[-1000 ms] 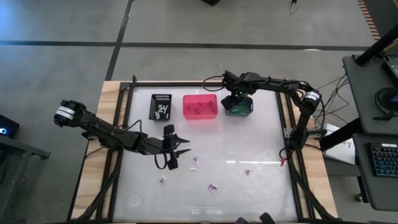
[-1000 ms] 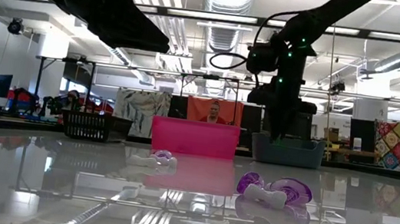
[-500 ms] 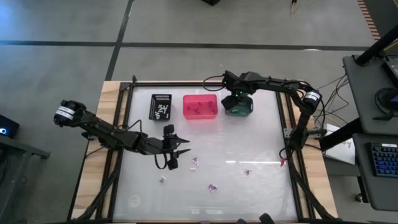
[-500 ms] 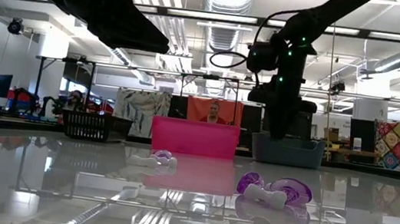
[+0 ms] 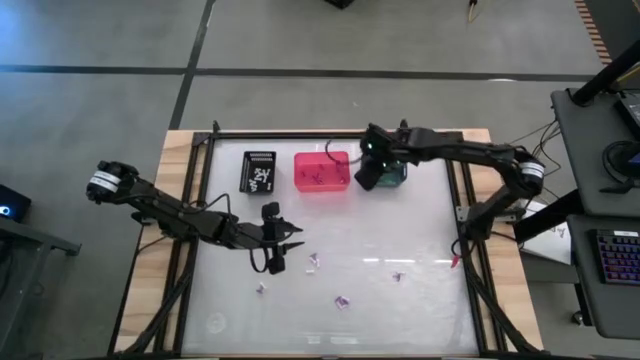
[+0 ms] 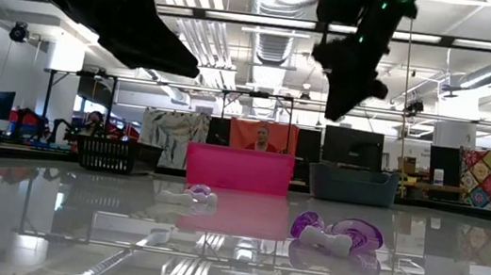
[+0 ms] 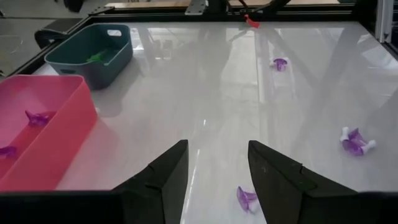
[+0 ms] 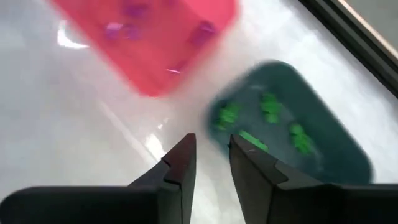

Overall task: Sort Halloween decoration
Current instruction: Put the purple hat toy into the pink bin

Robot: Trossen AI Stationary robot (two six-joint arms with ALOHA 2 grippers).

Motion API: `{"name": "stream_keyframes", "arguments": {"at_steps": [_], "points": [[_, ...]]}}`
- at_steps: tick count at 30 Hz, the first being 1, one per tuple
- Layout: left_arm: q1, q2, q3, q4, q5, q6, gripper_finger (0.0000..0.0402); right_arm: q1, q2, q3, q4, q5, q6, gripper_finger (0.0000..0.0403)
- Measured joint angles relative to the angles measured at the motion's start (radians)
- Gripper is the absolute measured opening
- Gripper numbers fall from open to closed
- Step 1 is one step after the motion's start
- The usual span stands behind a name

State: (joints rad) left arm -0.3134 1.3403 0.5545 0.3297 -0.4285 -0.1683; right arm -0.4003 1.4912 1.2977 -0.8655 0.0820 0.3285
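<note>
Plainly, the right gripper (image 5: 366, 180) hangs over the near edge of the teal bin (image 5: 392, 171), raised above the glass table (image 5: 400, 230). Its wrist view shows its two fingers (image 8: 180, 163) a narrow gap apart with nothing between them. Four green trinkets (image 8: 267, 107) lie inside that bin, so a drop-off into it looks finished, in my judgement.

The left gripper (image 5: 281, 246) hovers low near the table's middle, fingers (image 7: 165, 175) partly open and empty. A purple trinket (image 7: 245, 198) lies on the glass just ahead of them.

What is left to sort sits loose on the near half of the table: a whitish piece (image 5: 313, 262) just beside the left gripper, a purple one (image 5: 261, 288) nearer the front, another purple one (image 5: 342, 301) towards the front centre, and one more (image 5: 398, 275) to the right. The pink bin (image 5: 322, 171) already holds several purple pieces (image 7: 36, 116), and the black bin (image 5: 259, 170) holds white ones.

The next move probably belongs to whichever arm is nearer a loose piece. It calls for lowering open fingers straight over one tiny trinket, closing gently so it does not skate on the slick glass, then carrying it to the bin of matching colour.
</note>
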Motion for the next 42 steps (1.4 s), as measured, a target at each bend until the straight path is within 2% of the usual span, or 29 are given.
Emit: {"name": "stream_keyframes", "arguments": {"at_steps": [7,14,18,26,37,42], "points": [[0.000,0.000,0.000,-0.001,0.001,-0.007,0.0150,0.196,-0.131,-0.110,0.177,0.024,-0.048,0.0082],[0.000,0.000,-0.001,-0.001,0.001,-0.007,0.0150,0.358,-0.273,-0.351,0.533,0.024,-0.054,0.0081],[0.000,0.000,-0.001,-0.001,0.001,-0.007,0.0150,0.421,-0.327,-0.469,0.655,0.025,-0.096,0.0080],[0.000,0.000,-0.002,0.018,0.001,-0.010,0.0150,0.463,-0.355,-0.601,0.840,0.025,-0.095,0.0080],[0.000,0.002,-0.010,0.066,0.001,-0.030,0.0150,0.462,-0.352,-0.604,0.873,0.026,-0.111,0.0079],[0.000,0.072,-0.010,0.158,0.001,-0.026,0.0150,0.462,-0.352,-0.604,0.879,0.026,-0.113,0.0079]]}}
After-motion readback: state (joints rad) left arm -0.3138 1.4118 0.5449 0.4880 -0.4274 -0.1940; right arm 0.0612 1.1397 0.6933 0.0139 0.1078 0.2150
